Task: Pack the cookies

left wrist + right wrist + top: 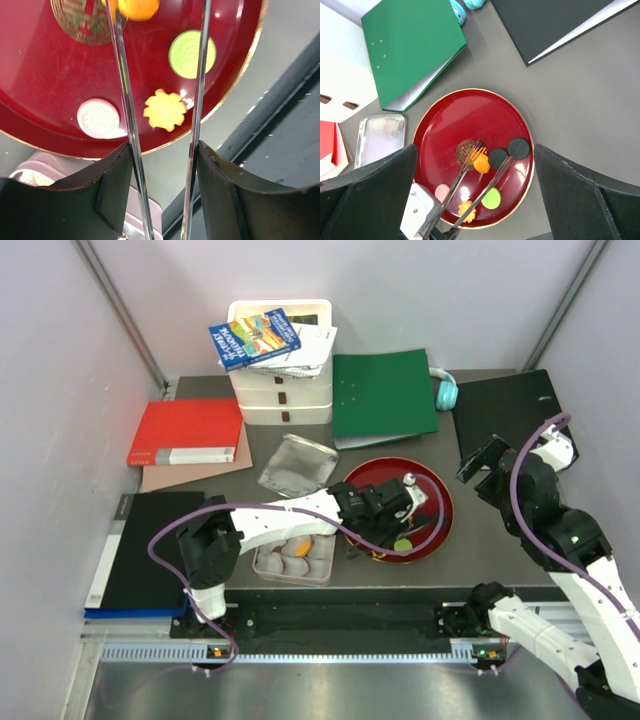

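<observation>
**Left jaws** (pixel 165 150): clenched on the handle end of metal tongs (pixel 125 100), one arm against each pad. The tongs' long axis runs straight out from my jaws over the red lacquer plate (pixel 470 115). The two arms stand apart at their far end.

**Cookies:** all those inspected are on that plate, which sits on the worktop (pixel 480 550).
- The loose ones are flat discs lying face up, so none shows a long axis or a heading.
- One orange cookie (pixel 481 163) sits between the tong arms, against the forked tip. I cannot tell whether it is pinched or lifted.
- Two black cookies (pixel 518 148) lie side by side at the other tip.
- A flower-shaped orange cookie (pixel 165 110) lies between the arms, nearer my jaws.
- The green cookie (pixel 192 54) lies under one arm.
- The pink cookie (pixel 98 118) lies just outside the other arm.

**Right jaws** (pixel 475 147): released and spread wide, above the worktop to the right of the plate and well apart from every cookie.
</observation>
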